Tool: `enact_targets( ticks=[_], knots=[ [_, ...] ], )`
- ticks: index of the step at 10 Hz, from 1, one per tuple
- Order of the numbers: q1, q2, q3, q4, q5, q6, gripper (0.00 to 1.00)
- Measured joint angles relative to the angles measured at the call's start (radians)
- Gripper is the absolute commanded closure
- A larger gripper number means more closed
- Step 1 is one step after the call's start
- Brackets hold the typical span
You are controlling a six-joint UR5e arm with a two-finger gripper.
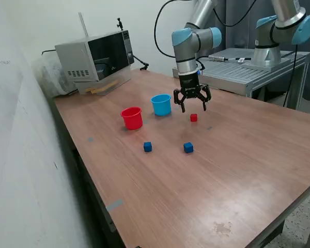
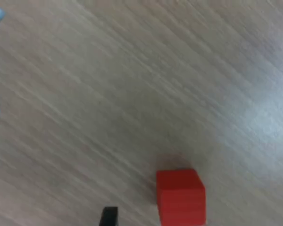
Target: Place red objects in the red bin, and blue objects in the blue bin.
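One red cube (image 1: 194,118) lies on the wooden table, and it also shows in the wrist view (image 2: 180,197). My gripper (image 1: 192,106) is open and empty, hovering just above the cube. In the wrist view the cube lies between the two fingertips (image 2: 108,216) of the gripper (image 2: 199,219). The light blue cup (image 1: 161,104) stands just to the exterior view's left of the gripper, and the red cup (image 1: 132,118) stands further left. Two dark blue cubes (image 1: 148,147) (image 1: 188,148) lie nearer the camera. A second red cube is not in view.
A microwave (image 1: 95,57) stands at the table's far left corner. A second robot arm (image 1: 279,31) on a metal stand (image 1: 248,67) is behind the table at the exterior view's right. A wall runs along the left.
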State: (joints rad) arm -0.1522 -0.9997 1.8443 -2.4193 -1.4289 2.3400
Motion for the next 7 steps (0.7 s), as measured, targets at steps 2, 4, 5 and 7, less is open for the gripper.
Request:
enact_targets(
  ticks=[2,4,5,7],
  knots=[
    [0.0,0.004,0.002,-0.005,0.002,0.001,0.0],
    [0.001,0.007,0.0,-0.008,0.005,0.0,0.0],
    [0.002,0.008,-0.001,-0.008,0.005,-0.002,0.0],
    [0.003,0.017,-0.007,-0.009,0.006,-0.008,0.0]
  ],
)
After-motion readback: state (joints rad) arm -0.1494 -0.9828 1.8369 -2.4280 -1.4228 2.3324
